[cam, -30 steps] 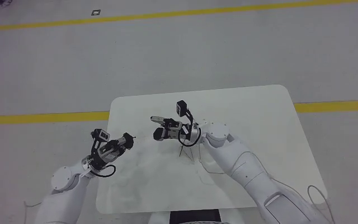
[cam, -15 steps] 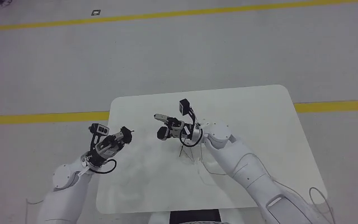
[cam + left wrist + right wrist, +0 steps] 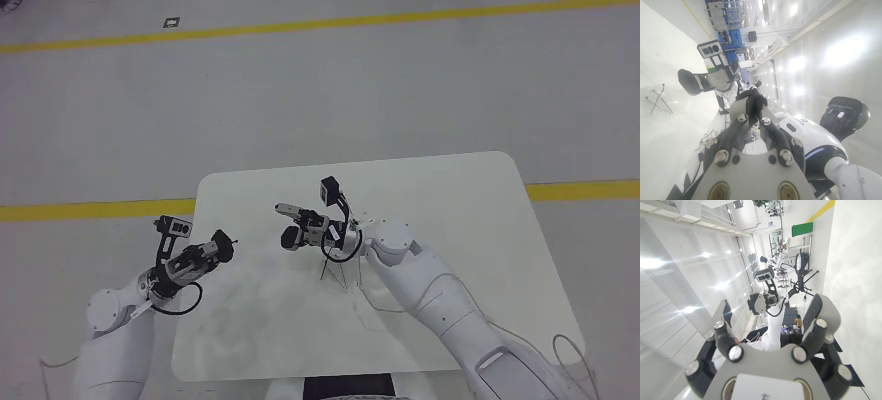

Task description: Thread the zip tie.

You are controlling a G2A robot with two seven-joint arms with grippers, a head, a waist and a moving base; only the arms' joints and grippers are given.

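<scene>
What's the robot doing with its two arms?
It is meant to thread a zip tie. A few thin black plastic zip ties lie crossed on the white table. The right pincer hangs open near them, holding nothing. The left pincer is shut near the table's edge; I can't tell whether it pinches anything.

Your left gripper [image 3: 223, 245] edges a little toward the left of the top view as its wrist swings outward. Your right gripper [image 3: 287, 224] now sits slightly further right than a second ago.
</scene>
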